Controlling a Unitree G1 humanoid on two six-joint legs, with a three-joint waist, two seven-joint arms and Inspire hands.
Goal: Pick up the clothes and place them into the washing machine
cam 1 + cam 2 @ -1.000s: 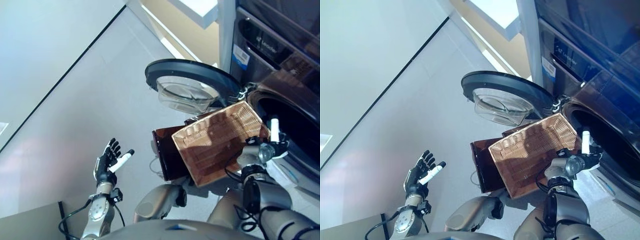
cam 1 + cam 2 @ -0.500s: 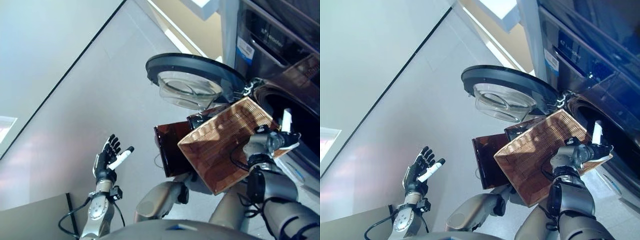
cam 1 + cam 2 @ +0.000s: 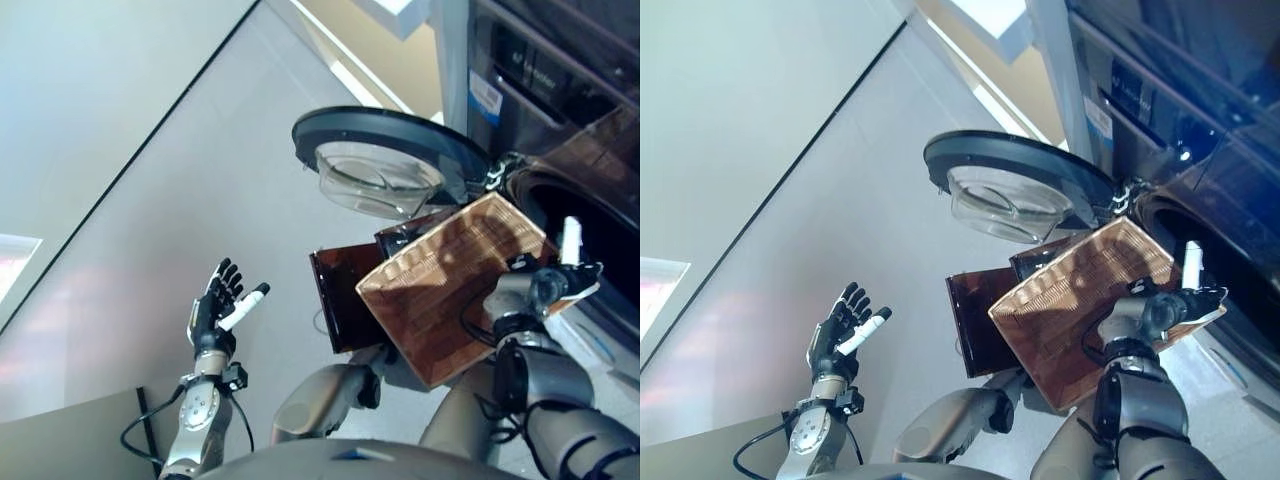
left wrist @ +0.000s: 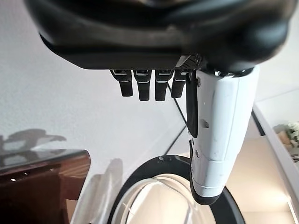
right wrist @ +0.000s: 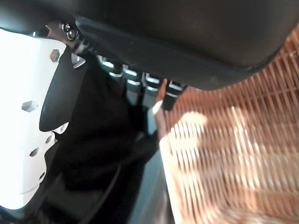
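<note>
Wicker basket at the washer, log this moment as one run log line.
right hand: open at wicker basket rim | basket: tilted at washing machine drum mouth | door: open | left hand: open, empty | clothes: none visible

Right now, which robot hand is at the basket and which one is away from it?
The right hand is open over the edge of the woven basket by the washing machine; the left hand is spread open over bare floor.

The floor [image 3: 200,200] is pale grey and smooth, crossed by one thin dark line that runs diagonally away from the robot. The washing machine [image 3: 560,90] stands on it at the far right, its round door [image 3: 385,150] swung open above the floor. A dark brown glossy box [image 3: 340,310] seems to rest on the floor just before the machine.
</note>
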